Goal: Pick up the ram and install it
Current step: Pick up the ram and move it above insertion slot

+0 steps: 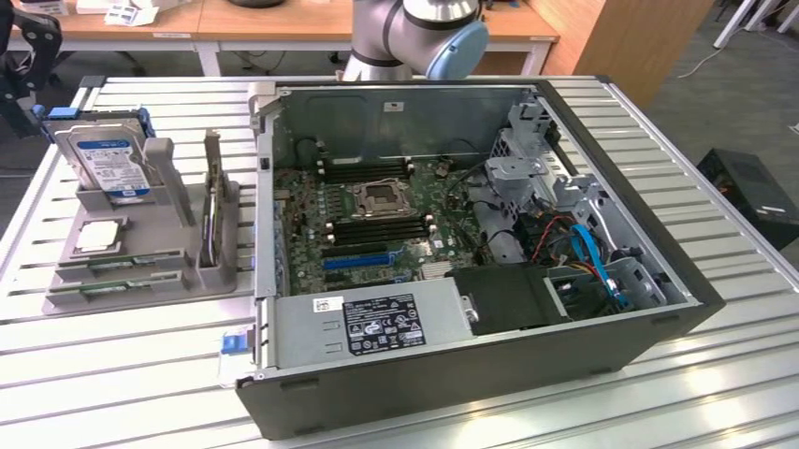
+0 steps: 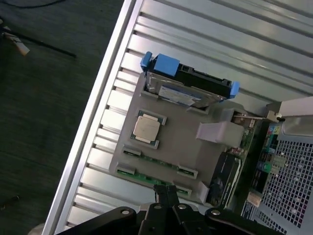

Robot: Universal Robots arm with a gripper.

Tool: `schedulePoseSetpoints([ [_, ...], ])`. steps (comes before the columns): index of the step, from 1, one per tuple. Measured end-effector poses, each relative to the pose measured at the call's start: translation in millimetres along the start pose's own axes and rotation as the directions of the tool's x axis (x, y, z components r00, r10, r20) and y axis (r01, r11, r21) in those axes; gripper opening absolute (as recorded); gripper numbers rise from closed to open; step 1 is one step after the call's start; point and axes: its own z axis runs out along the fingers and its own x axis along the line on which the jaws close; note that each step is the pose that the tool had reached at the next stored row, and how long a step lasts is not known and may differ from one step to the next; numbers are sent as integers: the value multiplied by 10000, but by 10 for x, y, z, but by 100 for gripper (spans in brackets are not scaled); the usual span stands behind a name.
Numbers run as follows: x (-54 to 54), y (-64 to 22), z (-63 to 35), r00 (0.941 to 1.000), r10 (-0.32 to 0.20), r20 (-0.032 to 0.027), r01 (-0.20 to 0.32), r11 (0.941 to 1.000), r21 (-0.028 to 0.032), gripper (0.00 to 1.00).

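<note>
Two ram sticks, thin green boards, lie side by side in slots of the grey holder tray [image 1: 187,281]: one ram stick [image 1: 122,265] closer to the CPU chip and the other [image 1: 110,286] at the tray's outer edge. From the wrist camera they show as ram stick [image 2: 156,160] and ram stick [image 2: 142,177]. My gripper [image 2: 165,192] hangs well above the tray, over the outer stick, with its black fingers [image 2: 171,196] pressed together and nothing between them.
The tray also holds a hard drive [image 1: 107,159] with blue rails, a silver CPU chip [image 1: 97,236] and an upright card [image 1: 215,215]. At the exterior view's right stands the open PC case [image 1: 699,281], its motherboard [image 1: 413,178] showing black memory slots [image 1: 369,229].
</note>
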Motion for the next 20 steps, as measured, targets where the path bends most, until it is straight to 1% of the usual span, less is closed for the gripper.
schedulePoseSetpoints([
  [2, 0, 0, 0, 9996, -287, -14, 287, 9996, -9, 11],
  [5, 0, 0, 0, 9974, -714, -33, 714, 9974, -23, 11],
  [7, 0, 0, 0, 9950, -995, -44, 995, 9950, -33, 11],
  [10, 0, 0, 0, 9898, -1424, -63, 1424, 9898, -48, 11],
  [15, 0, 0, 0, 9774, -2111, -90, 2110, 9775, -74, 11],
  [20, 0, 0, 0, 9601, -2795, -116, 2794, 9601, -103, 11],
])
